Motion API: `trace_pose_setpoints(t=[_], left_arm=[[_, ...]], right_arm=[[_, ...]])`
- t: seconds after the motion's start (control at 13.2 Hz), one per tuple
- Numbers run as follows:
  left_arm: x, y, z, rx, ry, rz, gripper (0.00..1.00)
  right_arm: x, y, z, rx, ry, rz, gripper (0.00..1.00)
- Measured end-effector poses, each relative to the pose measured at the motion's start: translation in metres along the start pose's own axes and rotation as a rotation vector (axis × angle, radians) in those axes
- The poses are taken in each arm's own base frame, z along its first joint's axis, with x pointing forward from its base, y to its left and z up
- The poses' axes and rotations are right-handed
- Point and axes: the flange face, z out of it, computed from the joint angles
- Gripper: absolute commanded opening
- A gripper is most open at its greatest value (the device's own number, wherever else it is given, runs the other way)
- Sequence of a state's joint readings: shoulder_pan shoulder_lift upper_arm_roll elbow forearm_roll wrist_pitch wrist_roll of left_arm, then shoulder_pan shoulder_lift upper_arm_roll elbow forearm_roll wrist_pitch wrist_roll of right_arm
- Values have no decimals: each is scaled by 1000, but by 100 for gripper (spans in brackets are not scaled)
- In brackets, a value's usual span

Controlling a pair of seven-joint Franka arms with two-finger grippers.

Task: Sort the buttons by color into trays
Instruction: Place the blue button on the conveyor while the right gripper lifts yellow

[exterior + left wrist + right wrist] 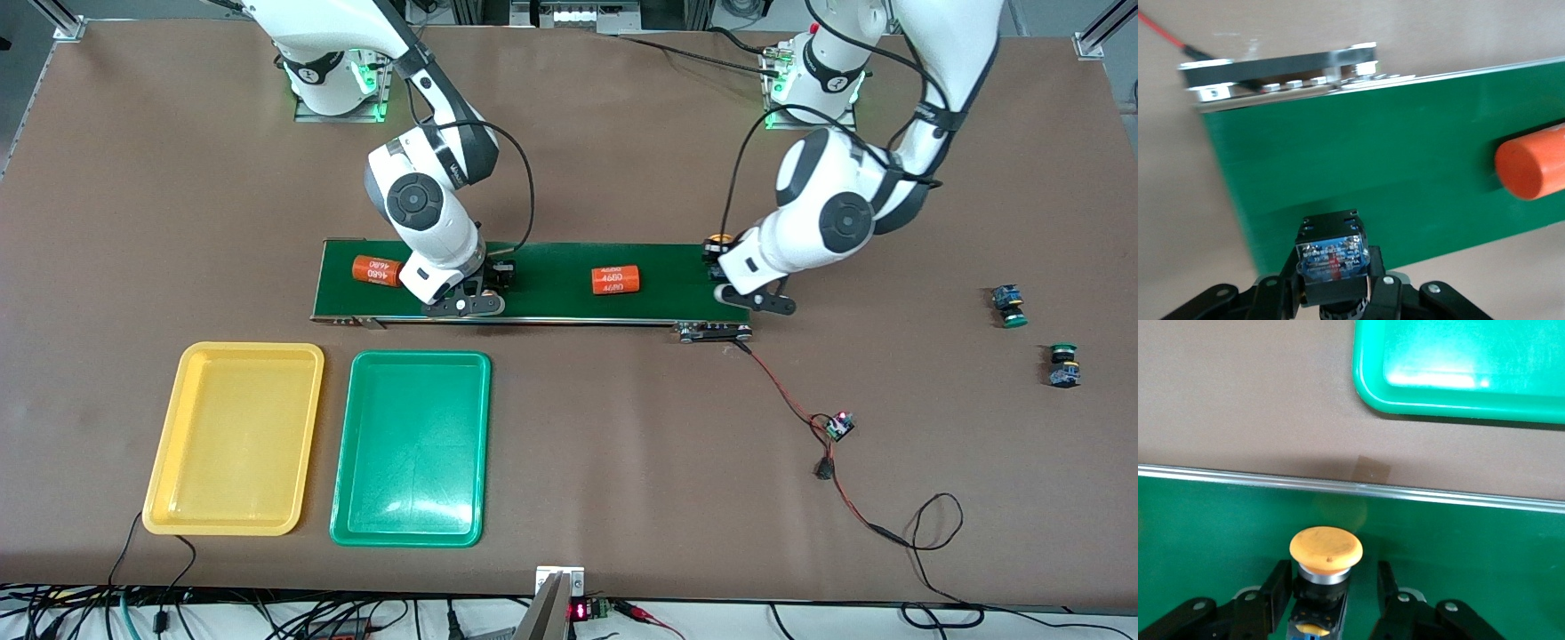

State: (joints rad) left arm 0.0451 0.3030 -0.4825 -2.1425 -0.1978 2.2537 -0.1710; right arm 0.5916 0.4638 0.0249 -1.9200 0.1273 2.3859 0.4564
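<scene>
A yellow button (1326,550) lies on its side on the belt (551,280), cap toward the trays, the right gripper (1331,587) astride it, fingers narrow with a gap on one side (not clamped). The left gripper (1335,293) pinches a second yellow button (1331,257) at the belt's three o'clock end. Yellow tray (191,507) and green tray (356,524), at seven o'clock, show bare floors. Two green buttons (1010,307) (1062,364) lie at four o'clock

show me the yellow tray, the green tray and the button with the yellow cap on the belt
yellow tray (233,438), front view, bare floor.
green tray (412,449), front view, bare floor.
yellow-capped button (1325,547), right wrist view, cap top.
</scene>
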Motion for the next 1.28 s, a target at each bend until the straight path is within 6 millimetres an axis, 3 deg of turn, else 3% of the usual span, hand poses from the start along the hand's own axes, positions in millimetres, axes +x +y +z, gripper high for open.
trace_pose_setpoints(t=[0.15, 0.45, 0.76, 0.91, 0.98, 1.06, 1.13, 1.28], left_arm=[[2, 16, 7, -7, 37, -14, 0], [10, 12, 3, 14, 108, 13, 0], [14, 10, 9, 22, 127, 28, 0], [15, 11, 16, 18, 124, 30, 6], [16, 12, 21, 15, 126, 33, 35], [17, 13, 25, 18, 126, 40, 92], [17, 13, 27, 25, 128, 51, 100], [18, 16, 26, 34, 136, 65, 100]], right_arm=[[0, 1, 0, -1, -2, 1, 40], [1, 3, 0, -3, -2, 4, 25], [5, 11, -2, -21, -26, 10, 23], [19, 18, -20, -43, -59, -6, 23], [27, 21, -34, -51, -72, -10, 23], [35, 26, -46, -58, -79, -13, 23], [41, 32, -54, -64, -85, -17, 23], [54, 54, -69, -83, -99, -43, 23]])
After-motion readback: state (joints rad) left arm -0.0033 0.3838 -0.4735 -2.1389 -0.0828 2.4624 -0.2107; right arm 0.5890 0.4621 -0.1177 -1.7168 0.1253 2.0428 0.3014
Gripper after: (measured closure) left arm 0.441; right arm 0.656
